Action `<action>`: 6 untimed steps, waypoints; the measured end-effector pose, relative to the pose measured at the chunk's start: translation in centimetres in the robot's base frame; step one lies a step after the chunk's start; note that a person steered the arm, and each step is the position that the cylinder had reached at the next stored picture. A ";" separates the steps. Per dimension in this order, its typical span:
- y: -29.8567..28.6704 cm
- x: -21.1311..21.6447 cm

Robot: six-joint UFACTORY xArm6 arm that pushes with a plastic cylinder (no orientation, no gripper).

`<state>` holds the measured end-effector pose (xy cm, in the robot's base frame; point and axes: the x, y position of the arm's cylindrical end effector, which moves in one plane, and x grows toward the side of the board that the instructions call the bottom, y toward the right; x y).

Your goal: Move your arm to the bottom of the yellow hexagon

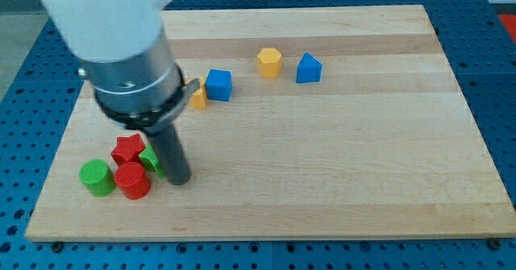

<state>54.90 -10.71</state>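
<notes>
My tip (179, 180) — the lower end of the straight dark rod that serves as the tool — is resting on the pale wooden desk (322, 165) near its bottom-left part. The tool is a plain rod with no parts to spread or press together, and it is pinching nothing. Just to the tip's left a small cluster is sitting: a green block (151, 159), mostly hidden behind the rod so its shape cannot be made out, is touching or nearly touching the rod; a red star-shaped block (127, 148) is lying beside it, a red cylinder (133, 180) is standing just below that, and a green cylinder (96, 176) is sitting furthest left, close to the desk's left edge.

Further up, a small yellow block (197, 100), partly covered by the arm's housing, is sitting just beside a blue cube (218, 85). The yellow hexagonal block (269, 62) is lying well apart from the tip, toward the view's top and right, with a blue triangular block (308, 68) near its right side.

No containers are showing. The desk's right half and the stretch below the yellow hexagonal block are lying open — bare wood between tip and block.
</notes>
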 end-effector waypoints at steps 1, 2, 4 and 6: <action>3.9 -1.3; 4.9 -4.2; 8.4 -11.5; 10.1 -16.4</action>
